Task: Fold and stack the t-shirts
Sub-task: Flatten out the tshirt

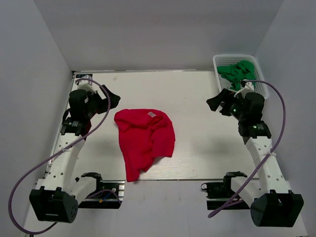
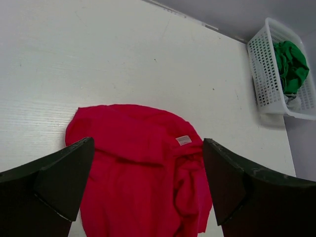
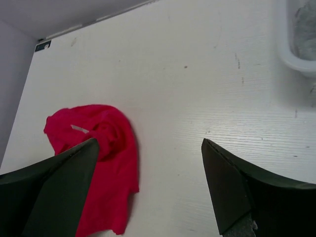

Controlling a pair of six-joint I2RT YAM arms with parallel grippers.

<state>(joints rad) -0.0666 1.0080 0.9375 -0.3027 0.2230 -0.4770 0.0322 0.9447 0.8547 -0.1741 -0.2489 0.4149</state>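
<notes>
One red t-shirt (image 1: 144, 140) is lying in a crumpled heap on the white table (image 1: 197, 148), a bit left of the middle. It is not being touched by anything.

From above, both arms are being shown at once. The left gripper (image 1: 112, 98) is being held over the table near the shirt's far left side. The right gripper (image 1: 215, 103) is being held well apart from the shirt, near the white basket (image 1: 223, 61) in the far right corner. Green cloth (image 1: 237, 73) is being kept in that basket.

The wrist cameras are giving what the top view cannot: how the fingers are standing. On the left wrist, the dark fingers (image 2: 59, 182) are being held wide apart, with nothing between them but the shirt far below. On the right wrist, the fingers (image 3: 232, 192) are being held wide apart too, over bare table. The small white label (image 2: 183, 140) is being seen best from the left wrist (from above it is only a pale speck).

Only the top view is showing the near edge, and the shirt's long bottom tip is lying just beside it. A wide bare stretch of table is being left open between the shirt and the right arm. Some bare table is also being left on the shirt's left and far sides.
</notes>
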